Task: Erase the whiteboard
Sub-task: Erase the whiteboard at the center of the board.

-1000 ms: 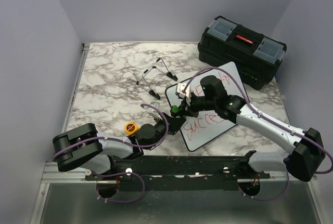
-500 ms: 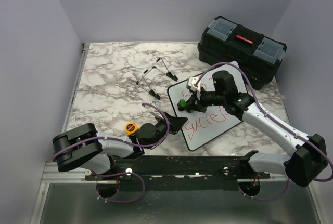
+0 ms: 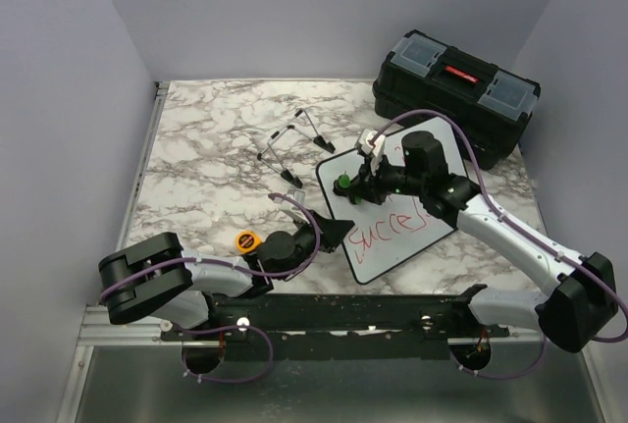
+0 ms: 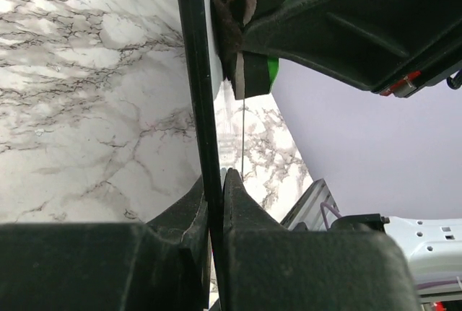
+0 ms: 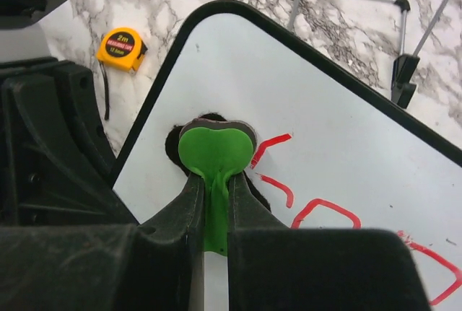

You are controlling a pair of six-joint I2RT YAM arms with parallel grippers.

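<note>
Right of centre above the marble tabletop [image 3: 216, 138]: the whiteboard [image 3: 388, 256], held up by the left gripper and turned at a slant, one rounded corner toward the near edge, another toward the black toolbox [image 3: 456, 89] at the far right. Carries red handwriting [image 3: 391, 228] across its middle. Hidden in part at the far end under the right arm.

Left gripper [image 3: 334, 234] well above the tabletop at the board's near-left edge. Jaws closed on that edge. From the left wrist: the thin black rim seen edge-on, pinched between the two fingers [image 4: 245, 210] and running straight up out of the grip.

Right gripper [image 3: 351, 185] over the board's left corner, reaching in from the right. Jaws closed tight on the stem of a green eraser [image 5: 213, 154]. Presses the dark pad under the green head against the white surface, just inside the rim. From the right wrist: short red strokes just right of the pad, touching it or not, cannot tell. White surface between pad and rim bare.

Yellow tape measure [image 3: 247, 240] on the tabletop at the near left, just beside the left arm, apart from the board. Thin black wire easel stand [image 3: 294, 146] on the tabletop left of the board's far-left side, near it but apart.
</note>
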